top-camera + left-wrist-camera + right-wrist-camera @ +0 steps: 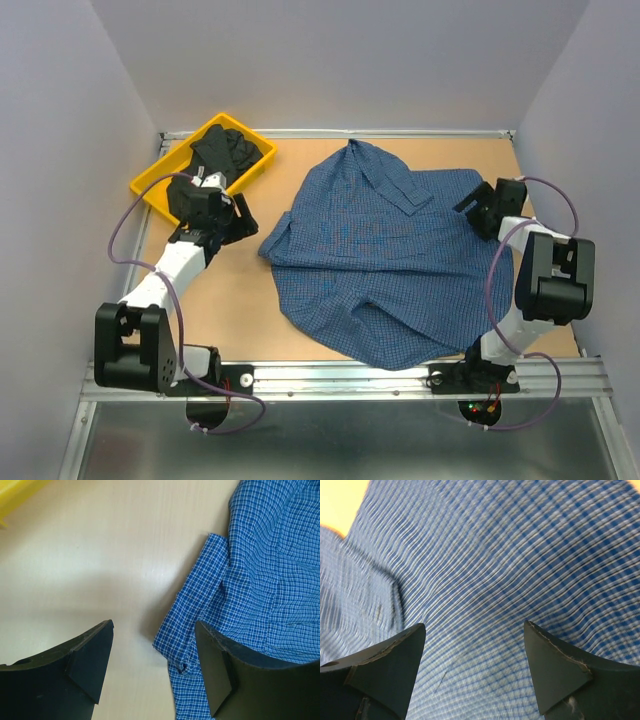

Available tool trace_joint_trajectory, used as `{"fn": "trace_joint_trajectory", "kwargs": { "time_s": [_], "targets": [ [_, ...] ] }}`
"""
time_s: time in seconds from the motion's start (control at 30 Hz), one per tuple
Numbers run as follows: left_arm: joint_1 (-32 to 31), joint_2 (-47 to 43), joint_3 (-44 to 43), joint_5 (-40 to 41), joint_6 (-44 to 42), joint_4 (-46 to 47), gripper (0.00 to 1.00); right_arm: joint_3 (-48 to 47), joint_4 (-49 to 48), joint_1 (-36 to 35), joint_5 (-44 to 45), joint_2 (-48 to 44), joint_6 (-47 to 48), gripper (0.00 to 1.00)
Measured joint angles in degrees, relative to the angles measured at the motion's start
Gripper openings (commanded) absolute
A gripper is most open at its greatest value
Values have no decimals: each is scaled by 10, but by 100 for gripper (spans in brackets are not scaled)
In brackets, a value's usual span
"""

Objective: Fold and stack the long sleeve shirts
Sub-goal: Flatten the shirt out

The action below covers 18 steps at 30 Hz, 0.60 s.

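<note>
Looking down from the top camera, one blue checked shirt (385,260) lies spread open on the wooden table (240,310). Its collar points to the left and its hem to the right, so its long axis runs left to right. The one black shirt (228,148) sits bunched in a yellow bin (148,186) at the far left corner. That makes two shirts in all, and one bin. The left gripper (243,222) is between the bin and the blue shirt's collar, just beside the cloth. The right gripper (472,207) is over the shirt's right edge, so each arm is nearer its own side.

From the left wrist, the left gripper (152,630) has its jaws spread wide and holds nothing. The blue shirt (270,580) lies to its right, the collar reaching just inside the right-hand finger. Bare table (100,555) lies under the other finger, with the yellow bin (15,495) in the far corner.

From the right wrist, the right gripper (475,627) is also wide open and empty, directly above the blue shirt (520,555). The picture is blurred, so I cannot tell whether it touches the cloth.
</note>
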<state>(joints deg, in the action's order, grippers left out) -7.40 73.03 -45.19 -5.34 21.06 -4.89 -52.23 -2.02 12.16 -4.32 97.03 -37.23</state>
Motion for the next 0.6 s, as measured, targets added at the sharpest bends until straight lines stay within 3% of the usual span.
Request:
{"fn": "trace_joint_trajectory", "kwargs": {
  "time_s": [0.23, 0.6],
  "targets": [
    [-13, 114, -72, -34, 9, -8, 76, -1, 20, -24, -16, -57, 47, 84],
    [-49, 297, -248, -69, 8, -17, 63, -7, 40, -84, -52, -81, 101, 84]
  ]
}}
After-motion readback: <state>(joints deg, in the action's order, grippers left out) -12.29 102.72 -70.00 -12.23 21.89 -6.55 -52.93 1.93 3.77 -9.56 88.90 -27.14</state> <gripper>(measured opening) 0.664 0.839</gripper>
